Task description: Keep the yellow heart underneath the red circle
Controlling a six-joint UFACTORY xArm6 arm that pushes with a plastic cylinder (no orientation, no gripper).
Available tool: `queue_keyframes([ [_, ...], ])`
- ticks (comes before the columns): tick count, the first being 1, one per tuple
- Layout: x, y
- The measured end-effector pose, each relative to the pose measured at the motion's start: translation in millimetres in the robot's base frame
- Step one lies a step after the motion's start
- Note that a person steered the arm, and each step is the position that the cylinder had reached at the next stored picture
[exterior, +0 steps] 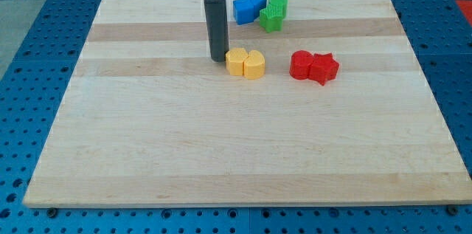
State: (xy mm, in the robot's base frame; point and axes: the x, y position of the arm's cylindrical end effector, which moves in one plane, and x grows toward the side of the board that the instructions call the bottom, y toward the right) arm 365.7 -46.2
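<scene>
The yellow heart lies near the board's middle top, touching another yellow block on its left. The red circle lies to the heart's right at about the same height in the view, touching a red star on its right. My tip is down on the board just left of the left yellow block, touching it or nearly so. The heart is beside the red circle, with a gap between them.
Blue blocks and green blocks cluster together near the board's top edge, just right of the rod. The wooden board lies on a blue perforated table.
</scene>
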Motion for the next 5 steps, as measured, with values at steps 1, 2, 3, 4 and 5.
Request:
queue_keyframes([
  [1, 0, -7],
  [2, 0, -20],
  [3, -1, -23],
  [4, -5, -27],
  [5, -5, -28],
])
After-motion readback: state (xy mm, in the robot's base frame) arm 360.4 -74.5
